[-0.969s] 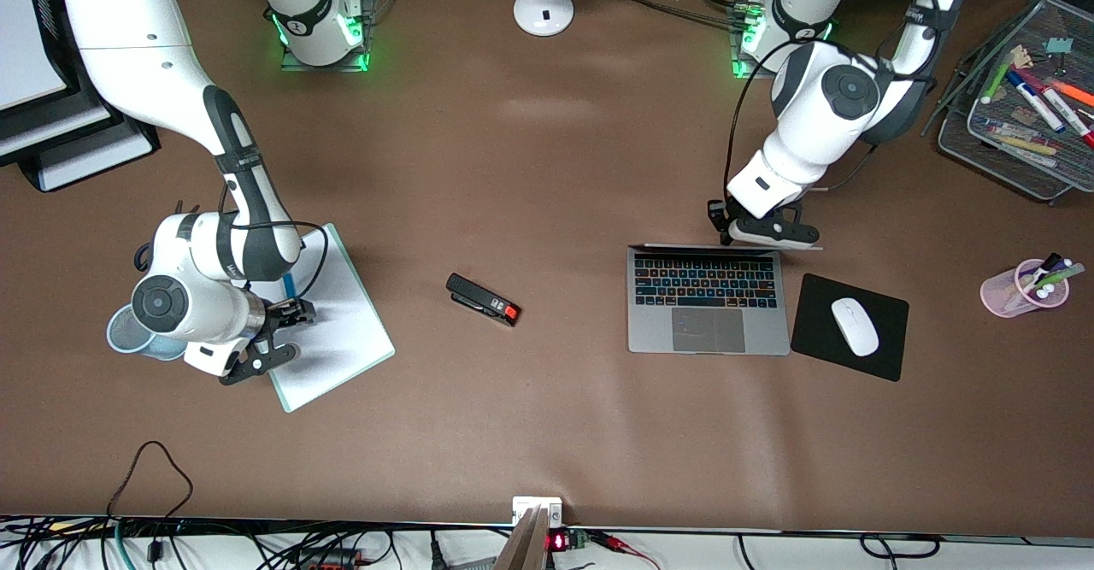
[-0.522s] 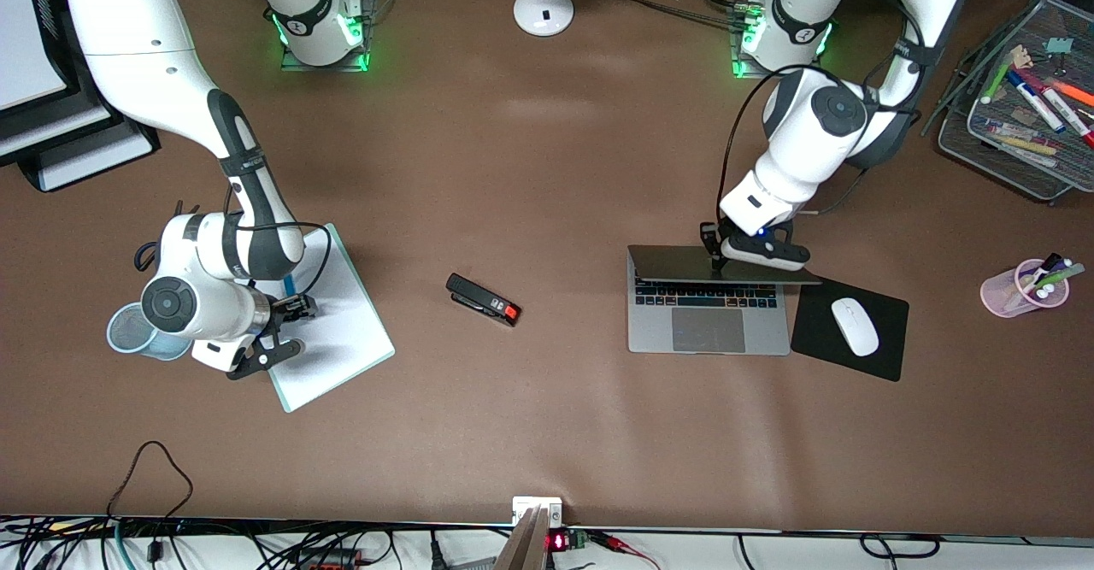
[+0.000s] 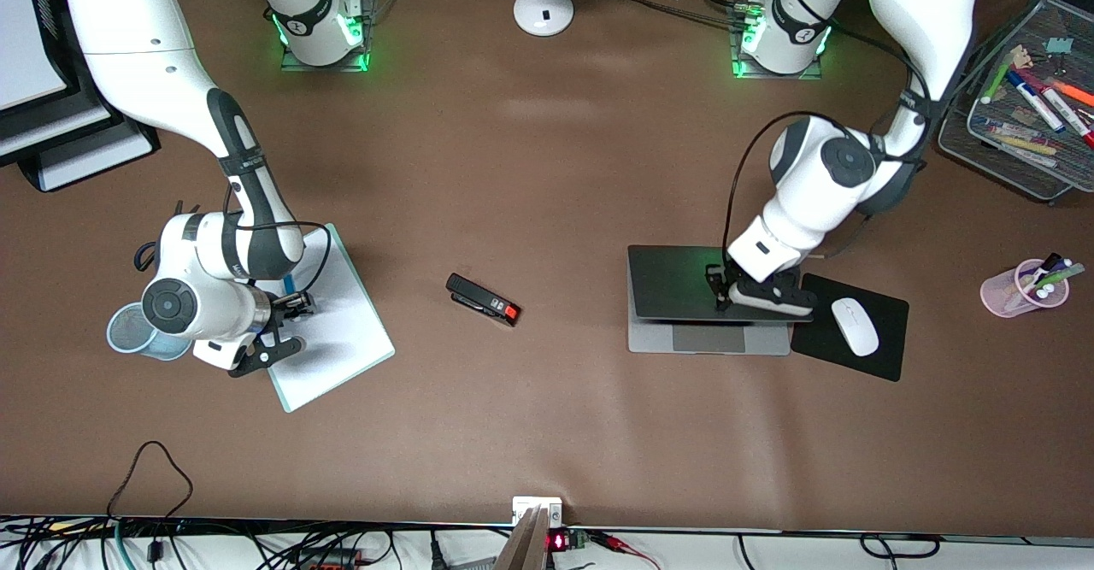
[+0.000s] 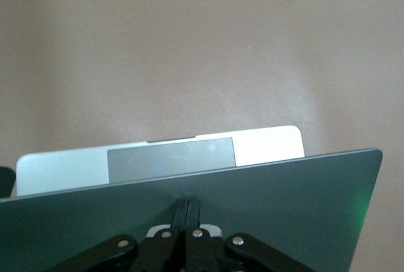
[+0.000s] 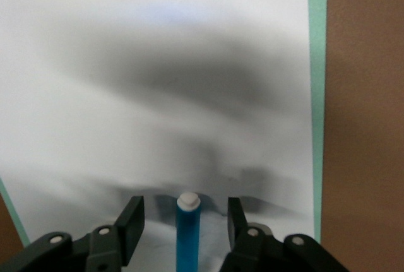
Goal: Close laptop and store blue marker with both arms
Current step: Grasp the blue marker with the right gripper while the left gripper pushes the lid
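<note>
Marker [image 5: 188, 234] lies between right claw's [image 5: 183, 221] spread fingers.

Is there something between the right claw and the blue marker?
Nothing visible. The right claw is open over the white pad, and the blue marker lies between its fingers with bare gaps on both sides.
</note>
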You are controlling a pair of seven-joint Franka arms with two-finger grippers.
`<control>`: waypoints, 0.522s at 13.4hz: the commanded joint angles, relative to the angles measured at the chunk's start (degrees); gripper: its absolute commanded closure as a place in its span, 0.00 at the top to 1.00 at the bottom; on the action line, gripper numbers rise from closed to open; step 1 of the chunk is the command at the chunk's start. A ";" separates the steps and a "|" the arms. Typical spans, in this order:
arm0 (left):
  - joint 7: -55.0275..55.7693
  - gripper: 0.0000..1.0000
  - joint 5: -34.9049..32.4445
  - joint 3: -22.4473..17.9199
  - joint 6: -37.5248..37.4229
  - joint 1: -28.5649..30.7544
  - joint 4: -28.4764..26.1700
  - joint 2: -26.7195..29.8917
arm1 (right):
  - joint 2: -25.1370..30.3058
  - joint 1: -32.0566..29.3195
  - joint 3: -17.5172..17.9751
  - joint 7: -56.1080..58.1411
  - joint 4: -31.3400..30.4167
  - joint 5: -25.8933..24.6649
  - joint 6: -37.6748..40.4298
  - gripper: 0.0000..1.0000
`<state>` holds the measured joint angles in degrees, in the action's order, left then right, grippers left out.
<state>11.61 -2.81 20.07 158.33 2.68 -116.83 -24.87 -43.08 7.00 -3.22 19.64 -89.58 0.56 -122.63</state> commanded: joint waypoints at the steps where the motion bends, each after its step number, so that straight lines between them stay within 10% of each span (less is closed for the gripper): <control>1: -0.89 0.00 -2.02 0.32 2.49 0.40 2.84 -3.68 | 0.98 -0.05 0.05 0.05 -0.60 -0.74 1.17 0.56; 7: -0.89 0.00 -2.11 -0.37 5.49 0.31 3.62 -7.12 | 0.89 -0.23 0.05 0.22 -0.60 -0.74 1.17 0.48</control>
<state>11.55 -3.53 20.03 163.37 2.75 -115.20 -30.54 -43.08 6.95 -3.26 19.64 -89.57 0.56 -122.20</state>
